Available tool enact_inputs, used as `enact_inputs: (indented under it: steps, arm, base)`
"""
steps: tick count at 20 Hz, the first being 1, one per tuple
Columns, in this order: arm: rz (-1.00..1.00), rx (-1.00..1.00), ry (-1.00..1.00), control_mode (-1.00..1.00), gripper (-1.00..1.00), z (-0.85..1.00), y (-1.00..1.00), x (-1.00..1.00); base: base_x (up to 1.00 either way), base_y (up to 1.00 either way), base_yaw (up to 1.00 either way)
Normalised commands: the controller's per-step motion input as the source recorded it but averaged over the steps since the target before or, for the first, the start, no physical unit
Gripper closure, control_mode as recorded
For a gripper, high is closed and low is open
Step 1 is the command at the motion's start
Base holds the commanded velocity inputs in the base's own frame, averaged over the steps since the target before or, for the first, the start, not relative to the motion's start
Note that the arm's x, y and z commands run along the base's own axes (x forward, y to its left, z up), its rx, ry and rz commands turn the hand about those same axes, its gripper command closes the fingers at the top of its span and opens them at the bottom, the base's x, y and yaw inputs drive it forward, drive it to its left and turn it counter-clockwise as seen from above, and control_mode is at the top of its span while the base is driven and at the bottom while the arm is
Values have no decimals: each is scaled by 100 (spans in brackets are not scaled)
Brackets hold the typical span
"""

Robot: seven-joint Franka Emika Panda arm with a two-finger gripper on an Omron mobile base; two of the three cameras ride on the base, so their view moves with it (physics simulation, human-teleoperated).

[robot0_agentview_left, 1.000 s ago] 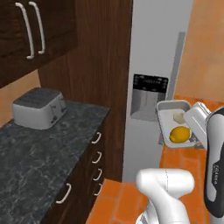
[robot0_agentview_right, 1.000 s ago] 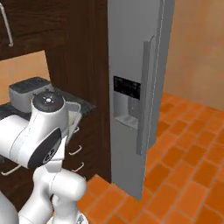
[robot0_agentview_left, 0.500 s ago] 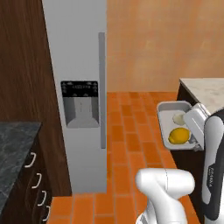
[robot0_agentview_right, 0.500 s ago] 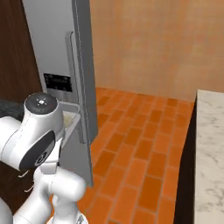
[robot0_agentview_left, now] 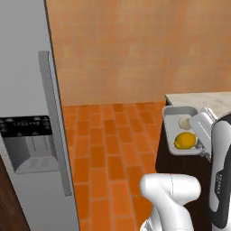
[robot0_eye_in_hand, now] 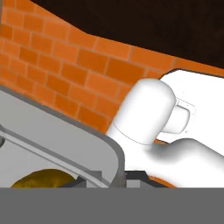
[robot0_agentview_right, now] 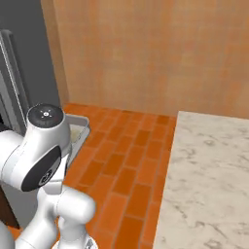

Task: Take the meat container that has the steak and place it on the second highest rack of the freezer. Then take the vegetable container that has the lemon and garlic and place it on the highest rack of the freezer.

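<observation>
1. One freezer [robot0_agentview_left: 27,113] stands at the left of the left base view, tall and grey, its door open, with one long grey bar handle [robot0_agentview_left: 56,122] running down its front and one dark dispenser panel [robot0_agentview_left: 27,142] set into the door. Its racks are hidden behind the open door.
2. One orange brick floor [robot0_agentview_left: 108,149] stretches from the freezer to a plain orange wall [robot0_agentview_right: 155,53].
3. One pale marble surface [robot0_agentview_right: 209,185] fills the right of the right base view; in the left base view its corner shows just behind the tray.
4. One grey vegetable container [robot0_agentview_left: 171,131], a shallow rectangular tray, is carried in the air at the right of the left base view, well apart from the freezer and over the floor beside the surface. Its rim also shows in the right base view behind the arm's joint.
5. The container holds two things: one yellow lemon [robot0_agentview_left: 185,140] toward the near end and one pale garlic [robot0_agentview_left: 185,122] just beyond it, near each other.
6. One hand [robot0_eye_in_hand: 111,177] is clamped on the container's rim at its near right edge, the fingers nearly together around the thin wall; in the hand view the grey rim runs right down to the finger tips, with the lemon's yellow-brown skin just inside.
</observation>
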Motion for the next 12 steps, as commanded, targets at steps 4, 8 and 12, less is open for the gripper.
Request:
enact_inputs:
  steps: [4,8,12]
  arm:
    - [0,0,0,100,100,0,0,0]
    - [0,0,0,100,100,0,0,0]
    - [0,0,0,100,100,0,0,0]
  base:
    - [100,-43,0]
    - [100,-24,0]
    - [98,-47,0]
